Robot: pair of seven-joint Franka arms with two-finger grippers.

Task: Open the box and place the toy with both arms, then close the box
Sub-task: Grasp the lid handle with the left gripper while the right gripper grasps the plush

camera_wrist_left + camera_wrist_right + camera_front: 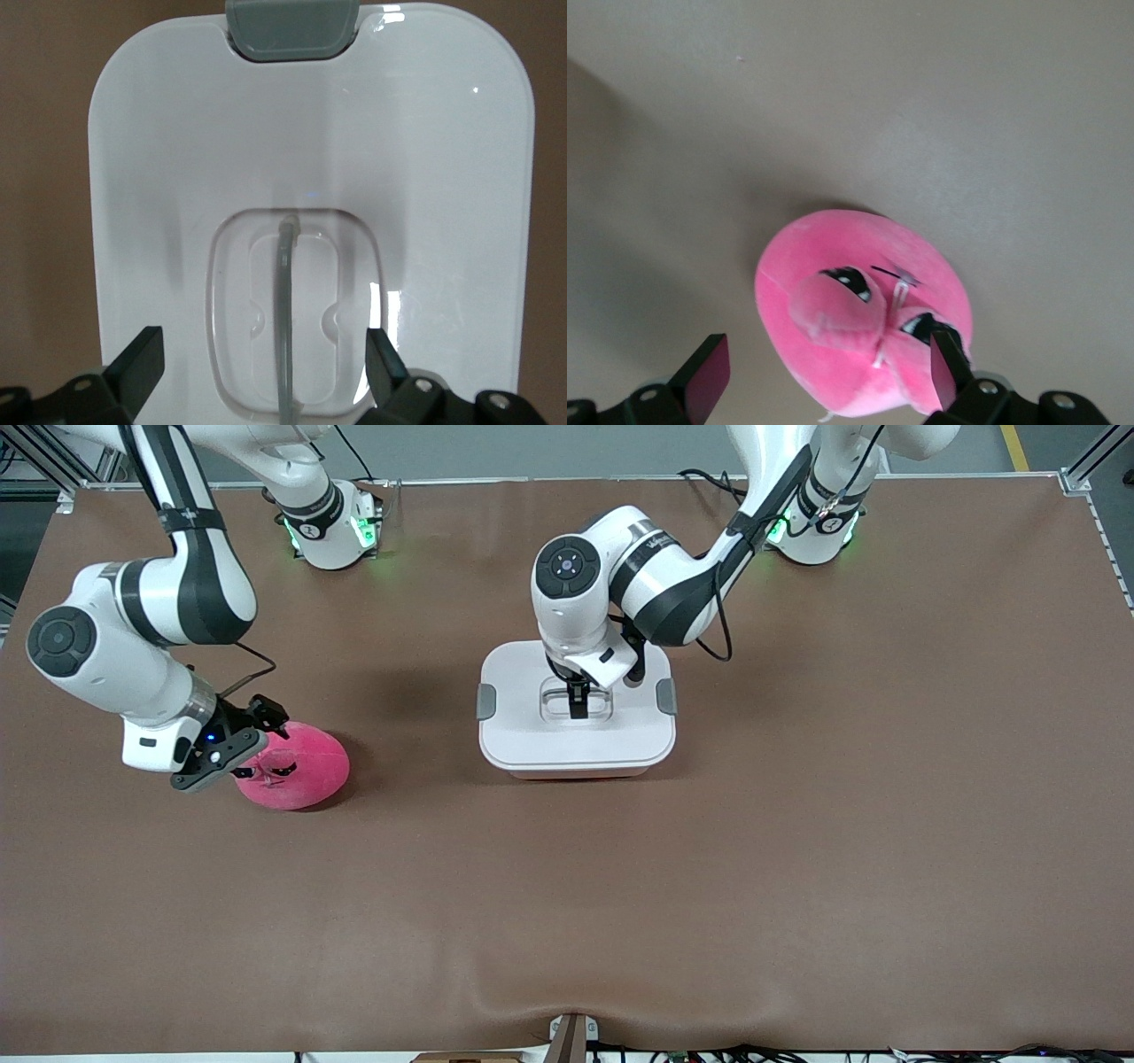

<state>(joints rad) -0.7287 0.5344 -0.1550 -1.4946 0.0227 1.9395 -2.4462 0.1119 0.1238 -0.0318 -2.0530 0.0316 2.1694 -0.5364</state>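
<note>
Hot-pink toy (297,766); white-lidded box (576,735) with grey clips (486,701).

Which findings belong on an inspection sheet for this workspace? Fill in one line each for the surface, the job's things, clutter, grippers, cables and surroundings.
Surface: brown table cover, straight at the edge nearest the front camera.
Job's things: box lidded, both grey clips in place; toy on the table toward the right arm's end.
Clutter: nothing seen.
Grippers: left gripper open over the lid's handle; right gripper open over the toy.
Cables: black leads along both arms.
Surroundings: grey floor, metal frame rails.
</note>
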